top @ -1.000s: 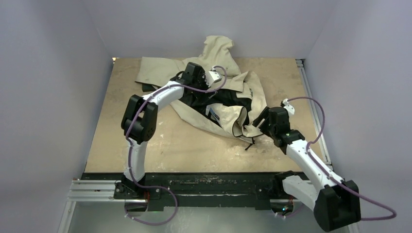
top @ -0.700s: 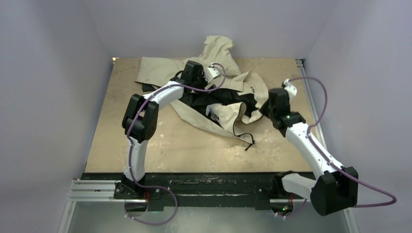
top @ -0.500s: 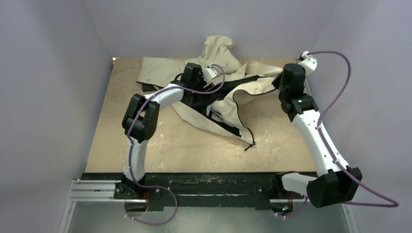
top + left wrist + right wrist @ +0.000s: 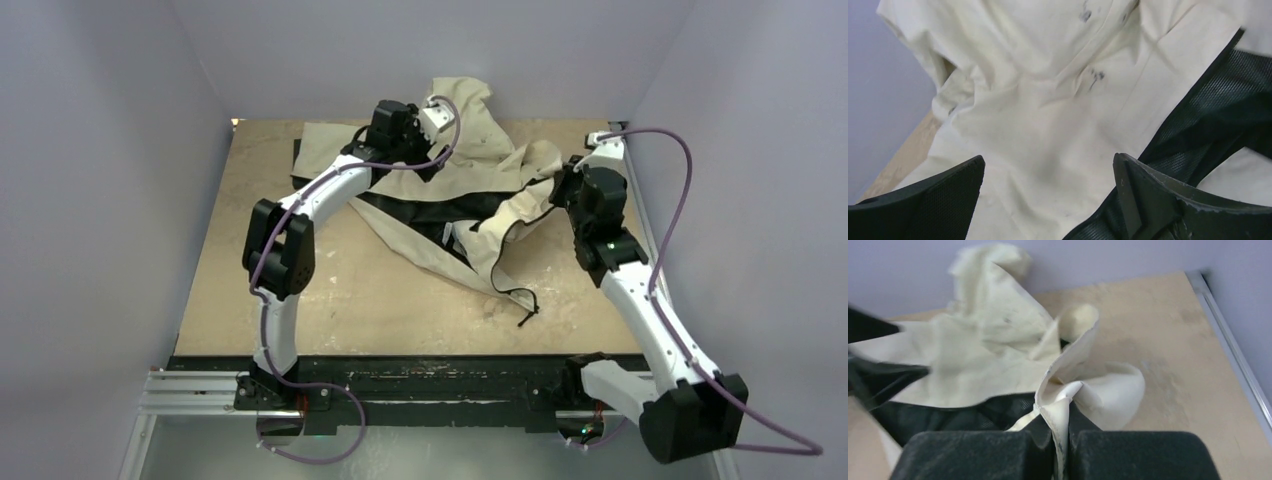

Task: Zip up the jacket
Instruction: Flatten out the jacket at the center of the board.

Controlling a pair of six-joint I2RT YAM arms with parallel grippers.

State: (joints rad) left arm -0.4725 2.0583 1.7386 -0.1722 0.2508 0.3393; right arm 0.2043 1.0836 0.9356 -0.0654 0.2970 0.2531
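Observation:
The cream-beige jacket lies crumpled at the back of the table, its black lining showing in the middle. My right gripper is shut on a folded cream edge of the jacket, which is pinched between the pads and lifted off the board. My left gripper hovers over the jacket's upper part with its jaws wide apart. In the left wrist view cream cloth and black mesh lining fill the space between the fingers. A dark drawcord end trails on the board in front.
The wooden board is bounded by purple walls on three sides. A metal rail runs along its right edge, close to my right arm. The black base rail holds both arm bases at the near edge.
My right gripper shut on the jacket's edge and carried it from front right to the back right, and up. The left gripper moved back toward the hood.

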